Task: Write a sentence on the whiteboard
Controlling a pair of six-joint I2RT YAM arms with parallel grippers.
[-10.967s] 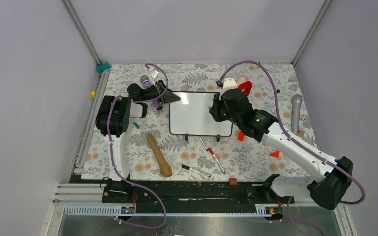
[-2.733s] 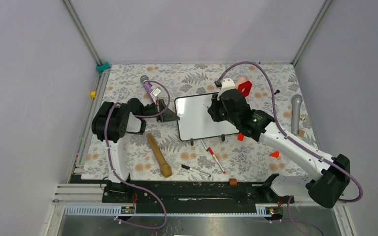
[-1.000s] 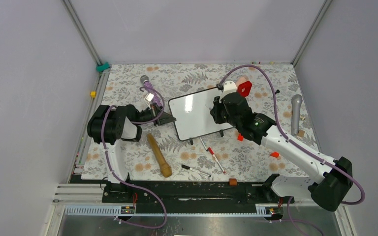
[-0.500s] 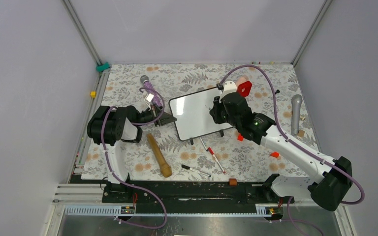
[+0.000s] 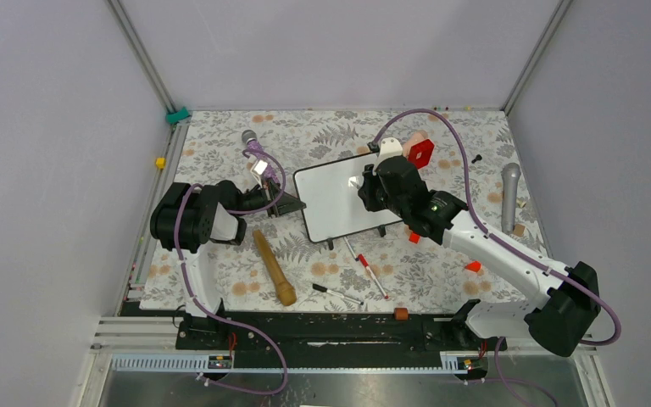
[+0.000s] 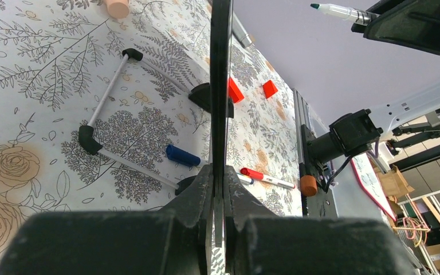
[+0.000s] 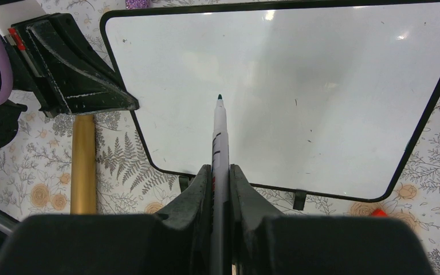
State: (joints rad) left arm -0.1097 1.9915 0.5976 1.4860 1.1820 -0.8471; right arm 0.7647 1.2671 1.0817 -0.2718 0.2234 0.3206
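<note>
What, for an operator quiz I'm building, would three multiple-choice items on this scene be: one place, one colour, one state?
1. Where does the left gripper clamp the whiteboard?
A. its right edge
B. its left edge
C. one of its feet

2. What colour is the tip of the marker held in the right gripper?
A. green
B. red
C. black

3. The whiteboard's surface is:
A. full of text
B. bearing one written line
C. blank

Answers: 1 B, the overhead view shows the jaws shut on that edge. 2 A, the right wrist view shows a green tip. 3 C, no writing shows anywhere on it.
</note>
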